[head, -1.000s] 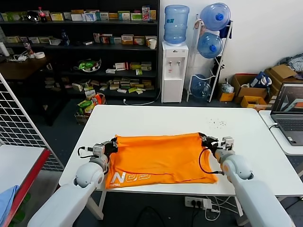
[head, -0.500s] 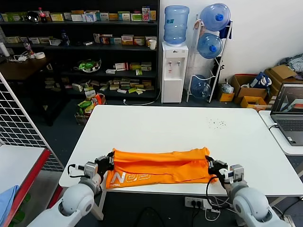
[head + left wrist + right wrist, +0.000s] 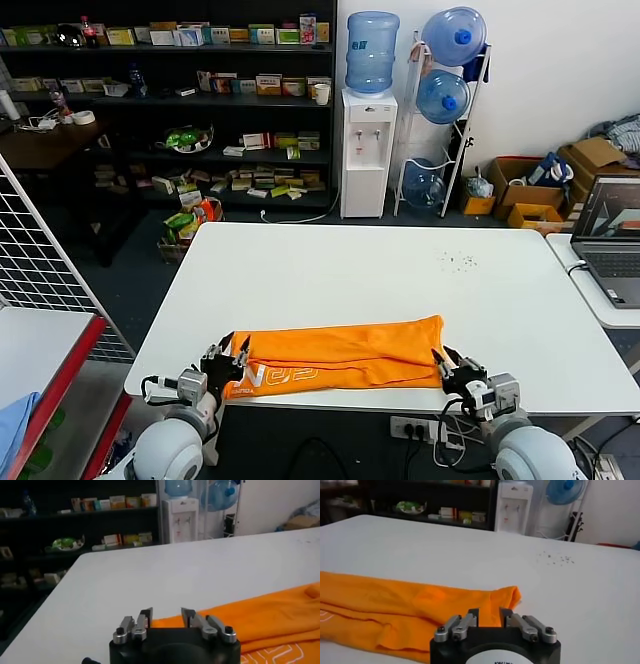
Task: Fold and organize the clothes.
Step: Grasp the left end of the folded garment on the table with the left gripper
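Note:
The orange T-shirt (image 3: 340, 355) lies folded into a long narrow strip along the near edge of the white table (image 3: 370, 270), with white lettering (image 3: 283, 377) showing at its left end. My left gripper (image 3: 232, 356) is open at the strip's left end, and the orange edge (image 3: 260, 615) lies just beyond its fingers (image 3: 146, 615). My right gripper (image 3: 446, 363) is open at the strip's right end, with the shirt's corner (image 3: 500, 597) in front of its fingers (image 3: 506, 615). Neither gripper (image 3: 167, 615) (image 3: 489, 615) holds fabric.
Small dark specks (image 3: 458, 262) lie on the far right of the table. A laptop (image 3: 610, 240) sits on a side table to the right. A wire rack (image 3: 40, 270) and a light blue cloth (image 3: 12, 425) are on the left. Shelves and a water dispenser (image 3: 368, 140) stand behind.
Both grippers drew the shirt's far edge toward the near edge, folding it into a narrow strip, then opened and backed off to the strip's ends.

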`<action>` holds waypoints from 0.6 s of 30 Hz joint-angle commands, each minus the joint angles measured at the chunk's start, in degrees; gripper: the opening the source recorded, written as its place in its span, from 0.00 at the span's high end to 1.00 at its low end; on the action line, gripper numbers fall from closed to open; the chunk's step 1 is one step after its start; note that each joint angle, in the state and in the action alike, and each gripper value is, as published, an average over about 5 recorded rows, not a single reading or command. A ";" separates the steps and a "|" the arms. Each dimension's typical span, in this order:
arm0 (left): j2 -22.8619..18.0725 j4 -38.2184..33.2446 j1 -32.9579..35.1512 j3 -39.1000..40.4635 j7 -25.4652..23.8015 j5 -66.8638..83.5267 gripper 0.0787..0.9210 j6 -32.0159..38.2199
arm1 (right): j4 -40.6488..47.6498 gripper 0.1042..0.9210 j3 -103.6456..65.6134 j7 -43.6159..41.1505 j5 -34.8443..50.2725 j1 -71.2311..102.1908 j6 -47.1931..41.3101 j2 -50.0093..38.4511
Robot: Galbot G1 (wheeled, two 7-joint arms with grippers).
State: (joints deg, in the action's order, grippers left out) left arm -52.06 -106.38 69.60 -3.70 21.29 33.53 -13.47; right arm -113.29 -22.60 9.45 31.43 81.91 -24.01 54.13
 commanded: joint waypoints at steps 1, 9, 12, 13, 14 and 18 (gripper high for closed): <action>-1.44 -0.09 2.16 -0.53 0.84 2.33 0.43 -0.19 | -2.41 0.54 -0.51 1.01 -0.76 2.45 0.26 0.01; -3.58 2.87 -0.02 -1.46 1.96 11.68 0.18 -4.60 | -2.89 0.25 -0.46 0.96 -0.80 2.86 0.20 0.48; -3.63 3.02 -0.22 -1.65 1.79 12.63 0.17 -5.97 | -3.32 0.16 -0.49 0.86 -0.76 3.21 0.01 0.47; -3.61 3.03 -0.15 -1.65 1.72 12.72 0.18 -6.25 | -3.50 0.14 -0.51 0.83 -0.74 3.34 -0.07 0.46; -3.62 3.06 -0.05 -1.64 1.62 12.79 0.21 -6.42 | -3.67 0.14 -0.51 0.81 -0.73 3.46 -0.14 0.45; -3.84 3.14 0.24 -1.60 1.15 12.62 0.33 -6.59 | -4.10 0.12 -0.39 0.82 -0.76 3.65 -0.38 0.51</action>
State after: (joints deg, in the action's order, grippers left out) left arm -55.15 -103.93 69.95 -5.13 22.45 42.64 -18.05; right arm -116.50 -22.99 10.02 30.84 84.95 -24.29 54.61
